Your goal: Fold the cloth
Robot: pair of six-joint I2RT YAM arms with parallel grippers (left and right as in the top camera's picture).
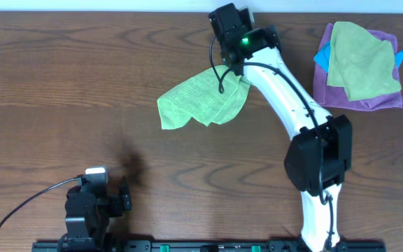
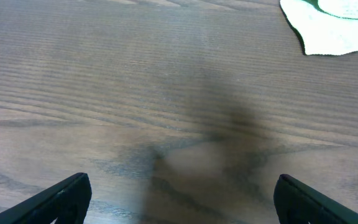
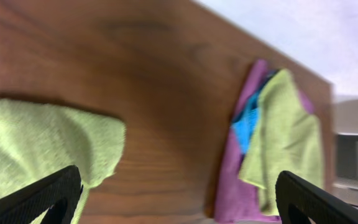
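Two arms share the table, and only one is at work. From overhead, the cloth lies loosely bunched just to 12 o'clock of centre, one flap doubled over itself and the edges not lined up, so I judge the fold barely begun. The right gripper hangs over the cloth's 1 o'clock corner, probably because that corner is the handle for carrying a flap across. The left gripper sits at 7 o'clock, well apart from the cloth, seemingly parked out of the way. At 2 o'clock, a dull green cloth rests on a purple one, a spare pile kept clear of the working area.

Seen from the left wrist, the left gripper has its jaws spread wide over bare wood with nothing between them. A pale corner of the cloth shows at 1 o'clock, far off.

Seen from the right wrist, the right gripper is likewise spread wide and empty. The cloth lies at 9 o'clock beside one finger, not pinched. The pile's dull green cloth is at 3 o'clock.
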